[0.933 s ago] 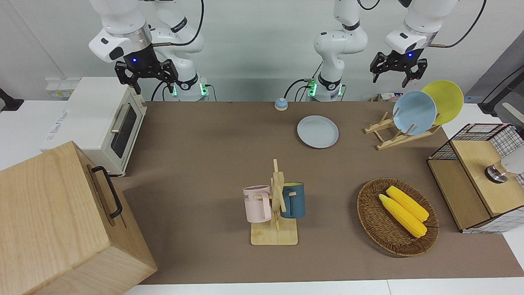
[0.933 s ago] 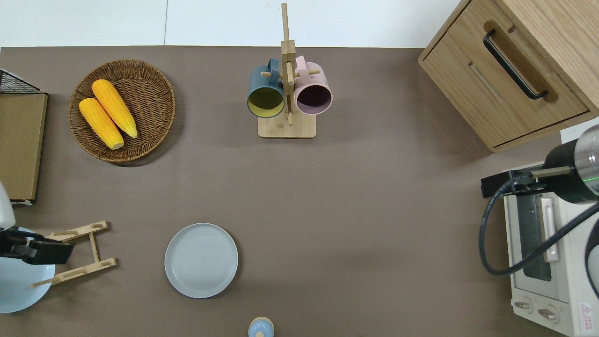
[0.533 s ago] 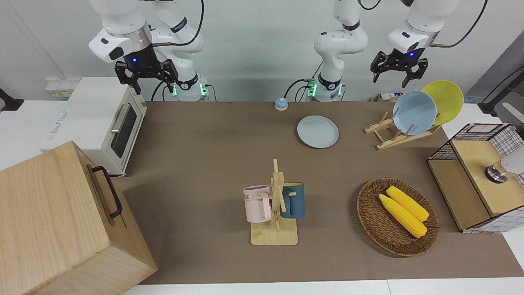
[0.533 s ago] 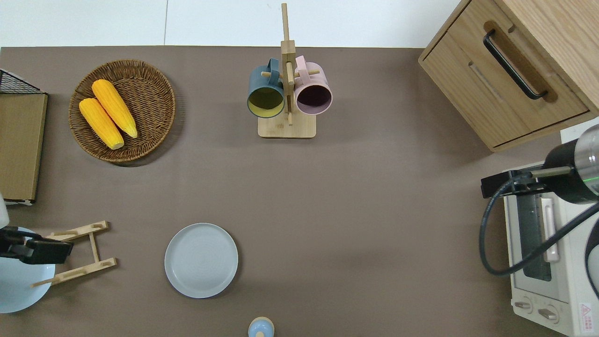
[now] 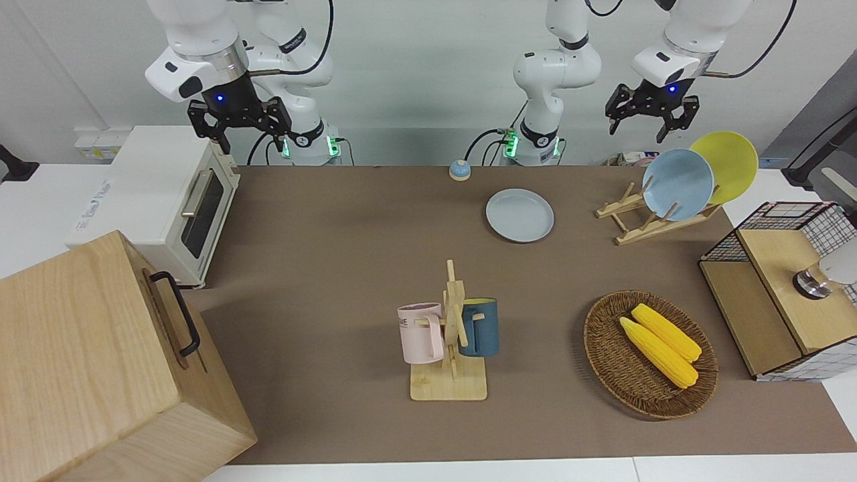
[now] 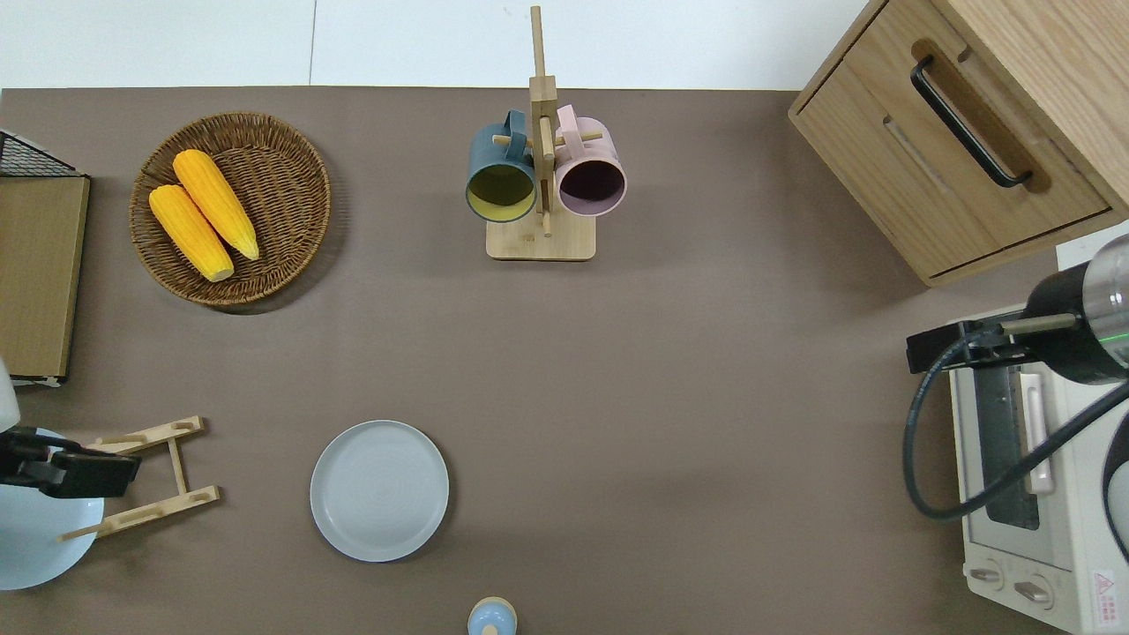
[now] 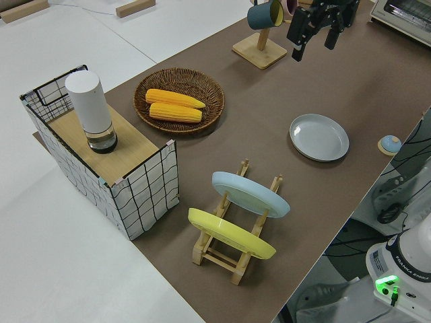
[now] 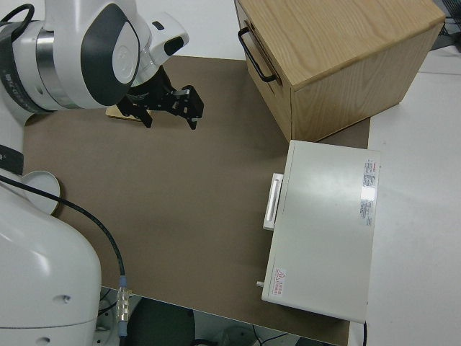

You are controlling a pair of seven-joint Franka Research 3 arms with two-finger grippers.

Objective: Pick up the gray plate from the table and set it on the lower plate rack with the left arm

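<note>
The gray plate (image 5: 519, 215) lies flat on the brown table (image 5: 335, 234), also in the overhead view (image 6: 379, 490) and the left side view (image 7: 319, 136). The light-wood plate rack (image 5: 643, 224) stands beside it toward the left arm's end, holding a sky-blue plate (image 5: 677, 184) and a yellow plate (image 5: 726, 164) in its upper slots. My left gripper (image 5: 646, 124) is open and empty, high in the air over the sky-blue plate and the rack's end (image 6: 79, 474). My right arm is parked, its gripper (image 5: 240, 134) open.
A wooden mug stand (image 5: 452, 335) with a pink and a blue mug stands mid-table. A wicker basket (image 5: 606, 361) holds two corn cobs. A wire-and-wood box (image 5: 783, 294), a white toaster oven (image 5: 167, 194), a wooden cabinet (image 5: 100, 361) and a small blue bell (image 5: 459, 170) ring the table.
My left gripper has stayed still over the rack end. The plates, rack and right arm have not moved.
</note>
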